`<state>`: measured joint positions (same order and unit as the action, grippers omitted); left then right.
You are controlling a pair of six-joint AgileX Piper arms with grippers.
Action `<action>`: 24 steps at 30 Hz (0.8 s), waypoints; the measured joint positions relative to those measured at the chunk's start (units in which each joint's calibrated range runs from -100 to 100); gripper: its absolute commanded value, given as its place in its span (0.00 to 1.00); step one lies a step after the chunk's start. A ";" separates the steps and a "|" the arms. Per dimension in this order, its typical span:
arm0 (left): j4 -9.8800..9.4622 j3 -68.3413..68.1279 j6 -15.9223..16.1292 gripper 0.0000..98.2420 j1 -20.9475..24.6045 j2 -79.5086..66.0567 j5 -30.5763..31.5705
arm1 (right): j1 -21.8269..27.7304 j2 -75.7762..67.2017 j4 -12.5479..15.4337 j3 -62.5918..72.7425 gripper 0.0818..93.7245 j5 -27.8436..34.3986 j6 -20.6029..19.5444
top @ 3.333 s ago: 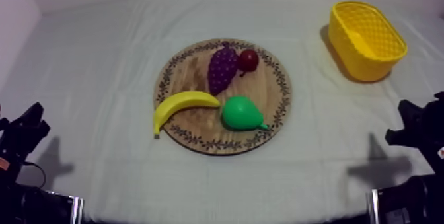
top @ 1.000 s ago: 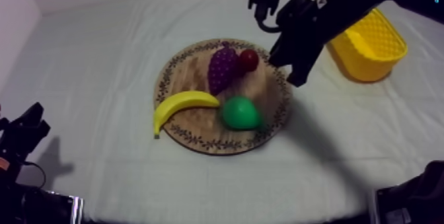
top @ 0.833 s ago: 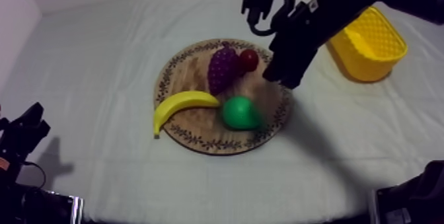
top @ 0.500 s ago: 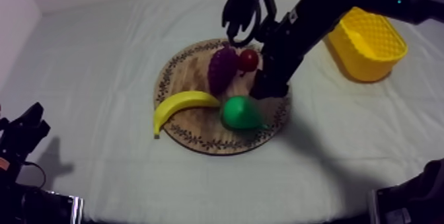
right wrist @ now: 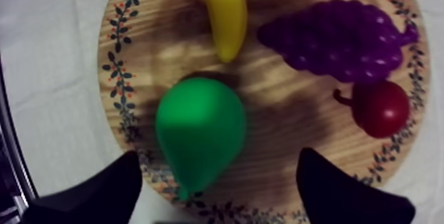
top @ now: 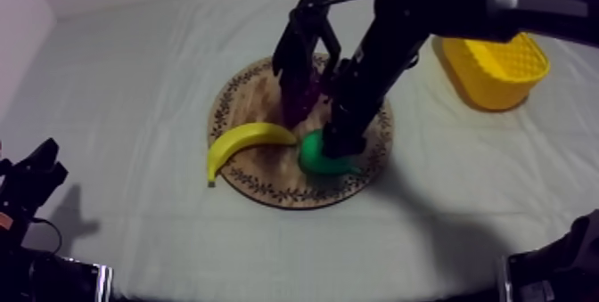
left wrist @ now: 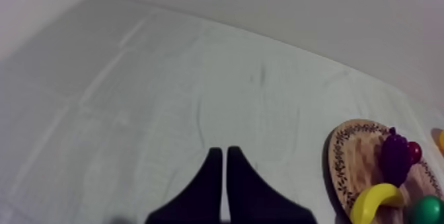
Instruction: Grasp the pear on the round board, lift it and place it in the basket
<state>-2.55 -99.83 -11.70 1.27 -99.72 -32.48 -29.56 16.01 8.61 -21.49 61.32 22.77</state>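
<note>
The left gripper (top: 34,174) sits low at the left edge of the table (top: 134,65), over bare cloth and well apart from the fruit. In its own wrist view its two black fingers (left wrist: 210,174) lie together as a narrow wedge with nothing between them.

Toward the middle lies the round wooden board (top: 267,191) with its patterned rim. The banana (top: 245,140) rests on the board's left part, one end reaching out over the rim. Beside it, farther back, is the bunch of grapes (top: 298,102), partly covered by the right arm, which comes in from the upper right.

The pear (top: 315,157) lies on the board's near right part, close to the rim and just right of the banana's inner end. The right gripper (right wrist: 218,155) hangs directly over it. In the right wrist view its fingers stand wide apart, one on each side of the pear's narrow end, and whether either touches the fruit I cannot tell. The small red fruit (right wrist: 380,108) sits next to the grapes, apart from the pear.

At the far right, off the board, stands the yellow basket (top: 486,85).
</note>
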 measured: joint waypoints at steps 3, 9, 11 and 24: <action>0.00 0.00 0.00 0.00 0.00 0.00 0.00 | -0.45 2.65 0.06 1.03 0.90 -0.71 -0.03; 0.00 0.00 0.00 0.00 0.00 0.00 0.00 | -0.80 8.30 0.26 3.73 0.86 -1.25 -0.17; 0.00 0.00 0.00 0.00 0.00 0.00 0.00 | -0.85 9.99 0.44 4.59 0.82 -1.19 -0.22; 0.00 0.00 0.00 0.00 0.00 0.00 0.00 | -0.06 13.53 0.73 6.52 0.47 0.14 0.66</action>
<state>-2.55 -99.83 -11.70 1.27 -99.72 -32.48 -29.62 29.55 9.34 -14.97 61.45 23.43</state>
